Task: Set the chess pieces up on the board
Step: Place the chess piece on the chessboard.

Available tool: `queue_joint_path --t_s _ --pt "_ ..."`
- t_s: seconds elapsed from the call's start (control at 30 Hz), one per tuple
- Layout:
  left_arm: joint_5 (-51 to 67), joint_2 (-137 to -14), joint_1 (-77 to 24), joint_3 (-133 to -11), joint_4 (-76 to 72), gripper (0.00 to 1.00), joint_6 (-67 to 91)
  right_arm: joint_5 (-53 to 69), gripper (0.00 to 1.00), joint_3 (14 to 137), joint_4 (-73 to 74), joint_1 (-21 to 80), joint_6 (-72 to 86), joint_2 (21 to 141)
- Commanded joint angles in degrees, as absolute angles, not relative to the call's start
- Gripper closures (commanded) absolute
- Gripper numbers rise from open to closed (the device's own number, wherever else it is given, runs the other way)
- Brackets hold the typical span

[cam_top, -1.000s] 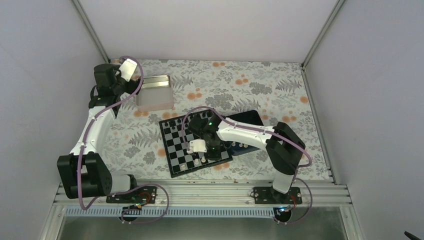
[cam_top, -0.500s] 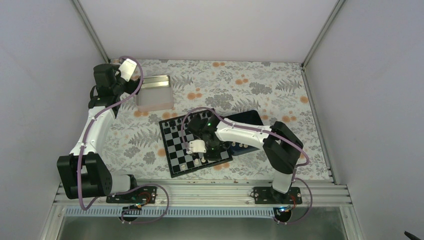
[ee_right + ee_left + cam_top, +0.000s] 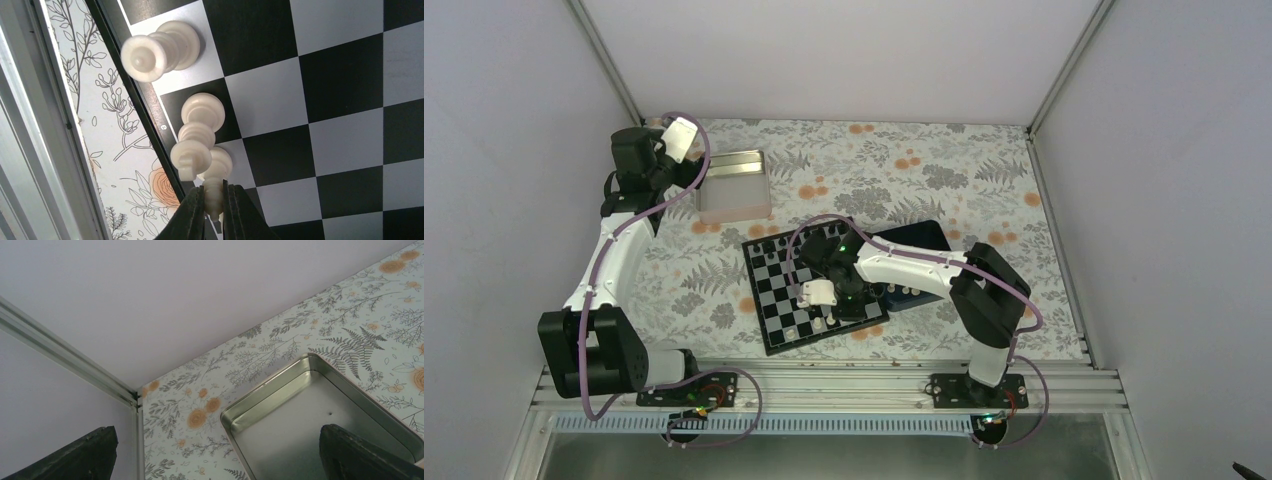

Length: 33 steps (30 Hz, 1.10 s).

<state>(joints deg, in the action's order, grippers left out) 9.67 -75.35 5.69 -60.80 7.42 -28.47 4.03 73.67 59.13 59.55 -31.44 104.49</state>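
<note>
Top external: floral table (image 3: pixel 984 175) carries the board (image 3: pixel 774 290), set askew at centre. Silver tin (image 3: pixel 734 185) sits far left and dark tray (image 3: pixel 924 240) is just right of the board. Jaws of left gripper (image 3: pixel 216 432) spread wide, near the tin. Jaws of right gripper (image 3: pixel 212 192) pinch a white chess piece (image 3: pixel 216 170) at the board's near-edge row. It is just beside a second white piece (image 3: pixel 200 130), with a third white piece (image 3: pixel 160 47) apart.

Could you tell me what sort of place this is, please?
Probably a lab robot cell: white panels in aluminium framing enclose a floral-covered table, with the left arm and right arm bolted to a rail near a chessboard.
</note>
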Motion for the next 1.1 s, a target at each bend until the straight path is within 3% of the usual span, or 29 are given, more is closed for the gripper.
queue_joint_path --t_s 0.0,0.8,1.07 --pt "10.5 -74.5 6.0 -60.7 6.5 0.00 -28.2 2.7 0.93 72.8 59.4 59.3 -30.6 103.9" --pt "10.5 -74.5 6.1 -60.5 6.5 0.00 -28.2 3.8 0.92 73.4 60.1 59.1 -30.6 103.3" --pt "10.5 -74.5 6.1 -60.5 6.4 0.00 -28.3 3.3 0.64 74.5 60.4 58.9 -30.3 101.4"
